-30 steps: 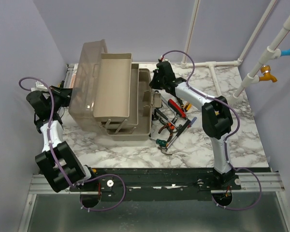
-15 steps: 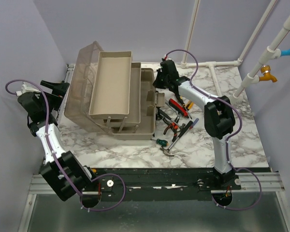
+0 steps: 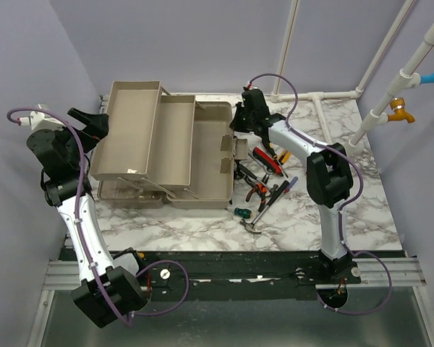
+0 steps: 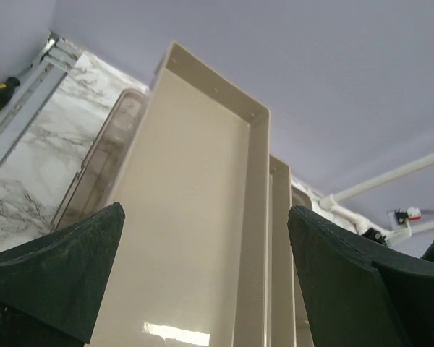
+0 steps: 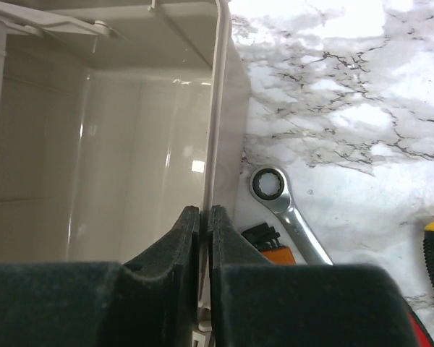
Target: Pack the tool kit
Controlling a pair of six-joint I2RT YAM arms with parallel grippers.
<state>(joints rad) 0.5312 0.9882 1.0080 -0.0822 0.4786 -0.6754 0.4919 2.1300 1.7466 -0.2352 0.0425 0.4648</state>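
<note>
Open toolbox point(image 3: 211, 163) sits centre-left in top view: glossy beige, two cantilever trays point(image 3: 126, 134) fanned leftward in steps. Upper left, left gripper point(image 3: 95, 124) has jaws wide apart, empty, just beside top tray. Centre, right gripper point(image 5: 205, 211) is pinched on toolbox's right wall. Loose hand tools point(image 3: 264, 184) are heaped right of box on marble table point(image 3: 369, 210).

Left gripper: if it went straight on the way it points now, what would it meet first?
Likely the top beige tray: in the wrist view it fills the space between the left gripper's open fingers. The gap to it is unclear.

Wrench point(image 5: 295, 223) handle behind right gripper point(image 5: 204, 212)
</note>
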